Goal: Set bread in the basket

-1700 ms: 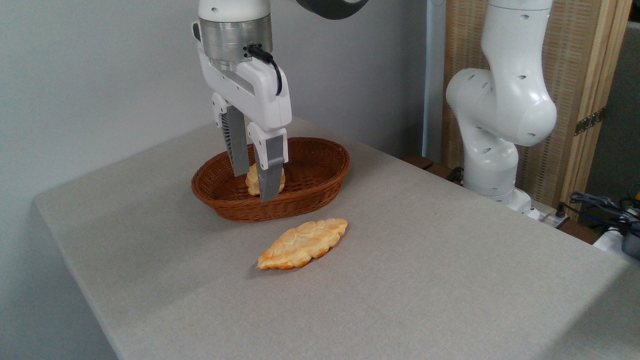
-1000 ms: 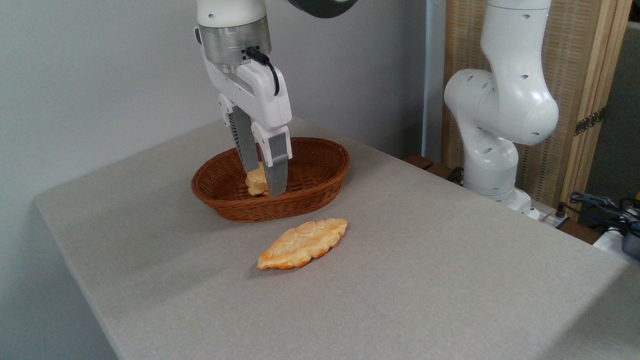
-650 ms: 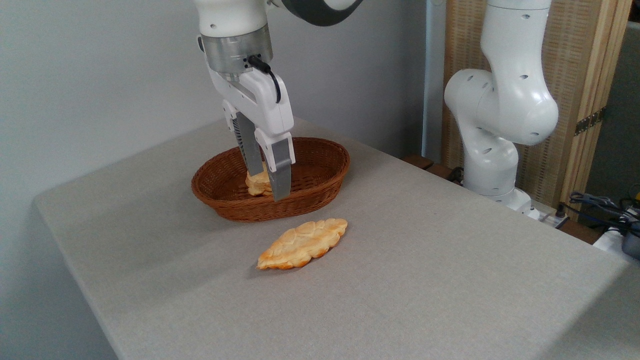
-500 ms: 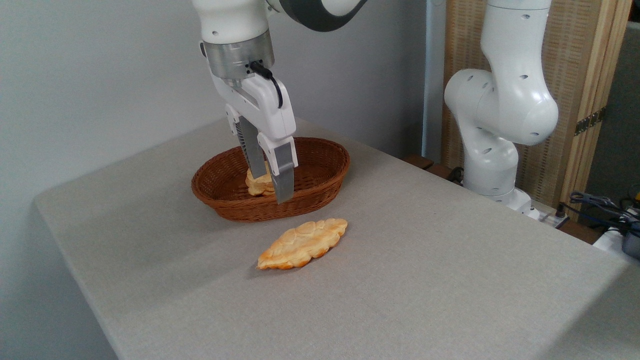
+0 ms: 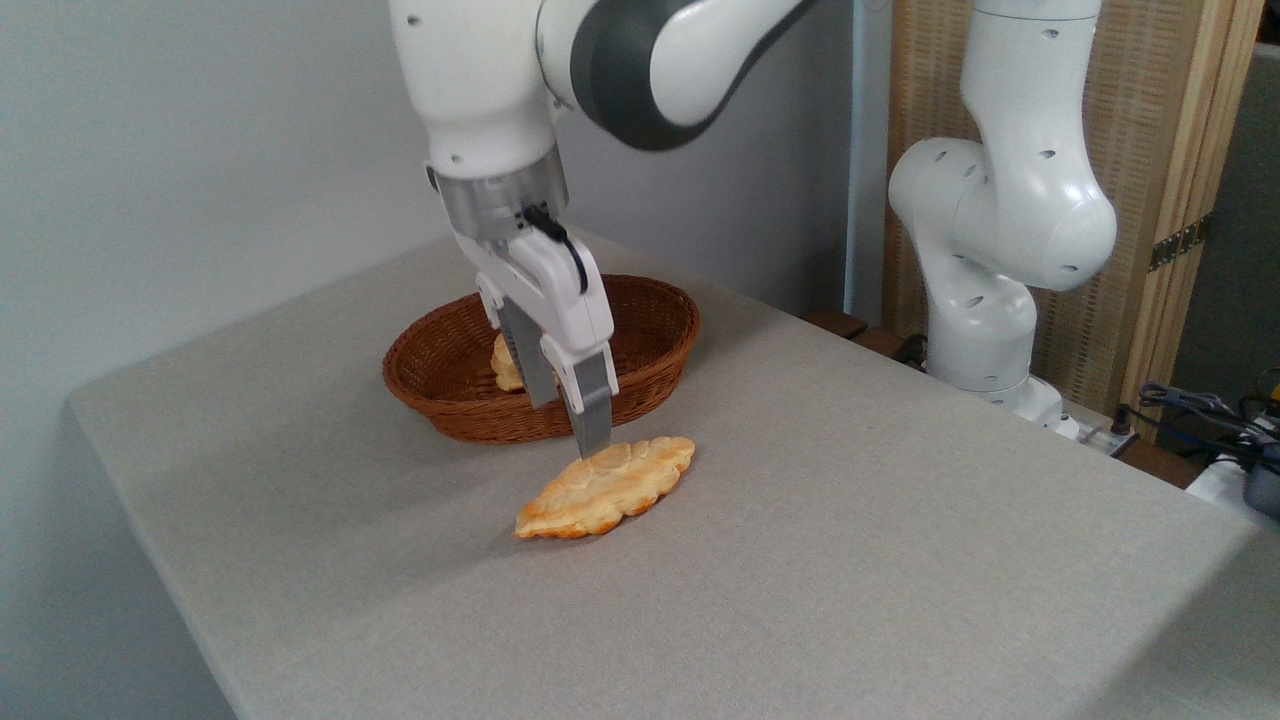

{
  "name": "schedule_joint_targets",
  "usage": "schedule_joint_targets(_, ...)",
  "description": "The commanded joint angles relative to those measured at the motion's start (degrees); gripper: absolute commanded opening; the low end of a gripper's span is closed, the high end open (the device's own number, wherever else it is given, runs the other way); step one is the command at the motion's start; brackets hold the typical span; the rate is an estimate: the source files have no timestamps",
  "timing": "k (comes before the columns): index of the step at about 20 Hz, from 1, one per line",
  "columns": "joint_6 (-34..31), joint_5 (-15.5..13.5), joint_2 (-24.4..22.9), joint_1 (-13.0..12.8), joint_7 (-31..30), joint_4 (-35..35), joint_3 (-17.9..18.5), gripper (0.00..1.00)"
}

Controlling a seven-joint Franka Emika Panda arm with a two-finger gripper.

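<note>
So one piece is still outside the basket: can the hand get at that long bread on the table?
Probably yes: the hand hangs open beside the bread, nothing between them.

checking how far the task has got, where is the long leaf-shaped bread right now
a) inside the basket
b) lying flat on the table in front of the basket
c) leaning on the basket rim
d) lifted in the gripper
b: the bread lies flat on the table, apart from the basket; the open gripper is just above its far edge, and only a small bun sits in the basket.
</note>
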Motion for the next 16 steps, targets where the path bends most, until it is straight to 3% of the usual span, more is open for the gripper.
schedule_joint_targets(1, 1.5, 1.0, 1.1, -0.1, 1.1, -1.1, 0.6, 1.00)
schedule_joint_targets(16, 3.6, 2.7, 7.1, -0.2, 1.0, -1.7, 0.2, 1.00)
